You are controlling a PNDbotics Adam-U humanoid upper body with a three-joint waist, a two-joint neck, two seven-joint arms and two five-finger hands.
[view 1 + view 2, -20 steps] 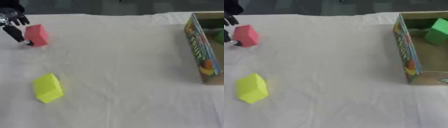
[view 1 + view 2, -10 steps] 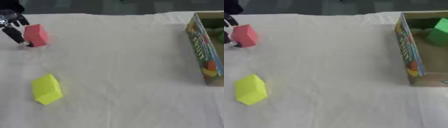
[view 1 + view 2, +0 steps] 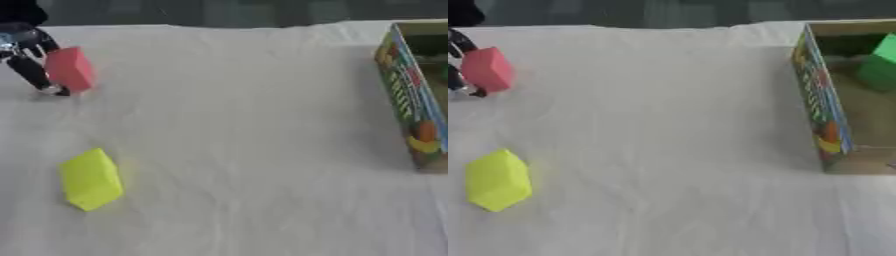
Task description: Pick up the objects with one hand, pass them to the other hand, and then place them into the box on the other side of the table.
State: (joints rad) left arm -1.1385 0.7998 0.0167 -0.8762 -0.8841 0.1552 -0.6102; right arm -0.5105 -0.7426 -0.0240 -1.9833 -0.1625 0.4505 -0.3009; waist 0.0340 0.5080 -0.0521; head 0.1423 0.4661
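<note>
Nearest the robot, on the left of the white cloth-covered table point(image 3: 245, 150), a yellow block point(image 3: 89, 179) is lying alone with nothing touching it, apparently waiting its turn since it is sitting well apart from any hand. Farther back at the far left edge, the left hand point(image 3: 26, 55) is reaching down beside a red block point(image 3: 70, 68), its dark fingers point(image 3: 35, 75) pointing down to the cloth along the block's left face; whether a thumb is closing on the other side cannot be made out, so the hand's state cannot be told. The red block is tilting slightly, probably because the hand is working on it for a pickup. Across the table on the right, the cardboard box point(image 3: 820, 107) is standing with its printed wall facing the blocks, and a green block point(image 3: 880, 67) is already resting inside it. No right hand is showing in either view.
</note>
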